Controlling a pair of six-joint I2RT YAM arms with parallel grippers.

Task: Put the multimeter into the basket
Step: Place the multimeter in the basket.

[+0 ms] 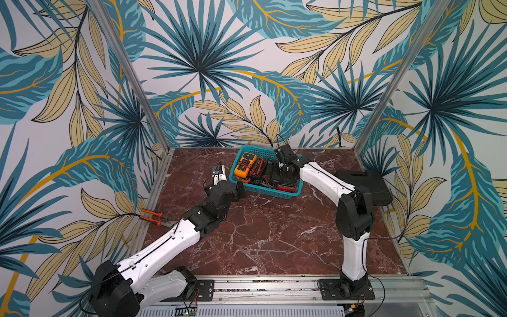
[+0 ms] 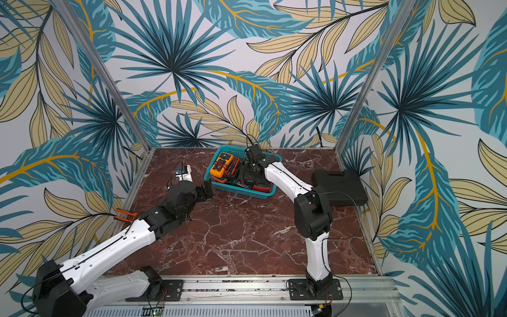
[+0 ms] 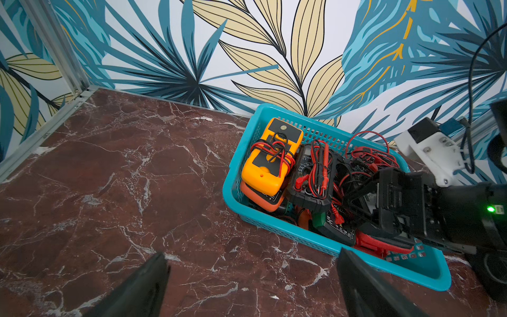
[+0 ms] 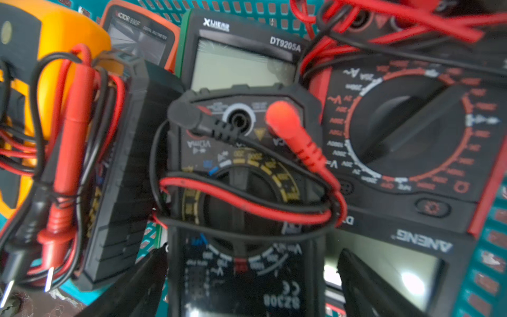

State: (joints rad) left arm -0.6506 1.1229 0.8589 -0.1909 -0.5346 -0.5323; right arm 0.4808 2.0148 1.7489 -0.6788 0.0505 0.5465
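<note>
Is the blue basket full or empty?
Full: the basket holds several multimeters piled close together, tangled in red and black wires.

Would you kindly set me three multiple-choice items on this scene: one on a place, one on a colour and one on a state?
1. Where do the pliers lie?
A. in the basket
B. at the table edge
C. on the basket's rim

2. What colour is the basket?
A. red
B. teal
C. white

3. How is the left gripper?
A. open, holding nothing
B. shut on the basket's rim
C. shut on the pliers

Answers:
1 B: in both top views they lie by the side wall, well apart from the basket.
2 B: its mesh walls and rim are teal in every view.
3 A: its fingers stand wide apart over bare table in the left wrist view.
</note>
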